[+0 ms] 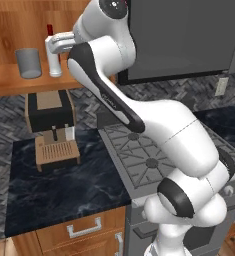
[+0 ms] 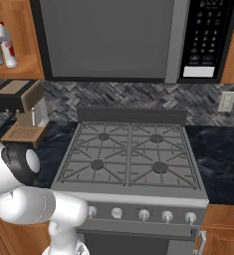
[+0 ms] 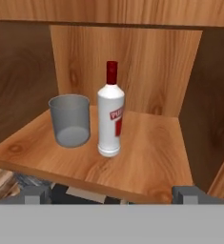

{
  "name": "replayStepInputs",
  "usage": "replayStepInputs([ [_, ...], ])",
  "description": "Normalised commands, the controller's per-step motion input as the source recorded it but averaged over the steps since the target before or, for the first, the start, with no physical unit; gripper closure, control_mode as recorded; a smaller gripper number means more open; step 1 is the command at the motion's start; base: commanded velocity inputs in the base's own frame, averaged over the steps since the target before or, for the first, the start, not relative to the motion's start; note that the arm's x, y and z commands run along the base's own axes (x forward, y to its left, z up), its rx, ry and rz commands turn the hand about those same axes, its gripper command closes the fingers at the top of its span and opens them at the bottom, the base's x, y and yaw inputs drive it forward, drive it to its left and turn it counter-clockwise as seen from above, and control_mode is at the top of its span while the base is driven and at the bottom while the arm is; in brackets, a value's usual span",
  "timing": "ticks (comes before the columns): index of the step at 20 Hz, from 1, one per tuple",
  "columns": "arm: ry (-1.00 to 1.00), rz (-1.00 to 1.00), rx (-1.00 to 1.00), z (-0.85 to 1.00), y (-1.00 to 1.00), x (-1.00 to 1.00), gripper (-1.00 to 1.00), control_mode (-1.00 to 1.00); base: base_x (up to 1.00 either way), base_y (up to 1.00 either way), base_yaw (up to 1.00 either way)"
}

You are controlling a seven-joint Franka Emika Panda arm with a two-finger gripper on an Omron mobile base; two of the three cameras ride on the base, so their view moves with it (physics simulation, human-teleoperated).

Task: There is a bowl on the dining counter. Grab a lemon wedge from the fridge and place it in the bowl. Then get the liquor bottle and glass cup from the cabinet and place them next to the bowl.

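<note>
Grey four-burner stove (image 2: 131,154) at centre, knobs (image 2: 144,214) along its front edge. Dark veined marble desk (image 1: 64,187) on either side, over wooden drawers with metal handles (image 1: 84,229). Coffee machine (image 1: 50,125) (black and tan) near the desk's back edge. Grey herringbone tile wall (image 2: 138,97) behind, white outlet (image 2: 227,102) at right. Microwave (image 2: 133,37) above the stove.

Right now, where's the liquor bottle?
The liquor bottle stands upright on the cabinet shelf, mid-frame in the hand view, just right of the glass cup and apart from it, with the open gripper facing it.
</note>
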Motion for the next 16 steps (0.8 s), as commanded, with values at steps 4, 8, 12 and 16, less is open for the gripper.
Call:
replayStepInputs([
  [4,0.0,0.04,0.0,0.0,0.08,0.23,-1.0,-1.0,0.0,0.0,0.0],
  [8,0.0,0.03,0.0,0.0,0.08,0.17,-1.0,-1.0,0.0,0.0,0.0],
  [12,0.0,0.01,0.0,0.0,0.06,0.2,-1.0,-1.0,0.0,0.0,0.0],
  [16,0.0,0.0,0.0,0.0,0.07,0.29,-1.0,-1.0,0.0,0.0,0.0],
])
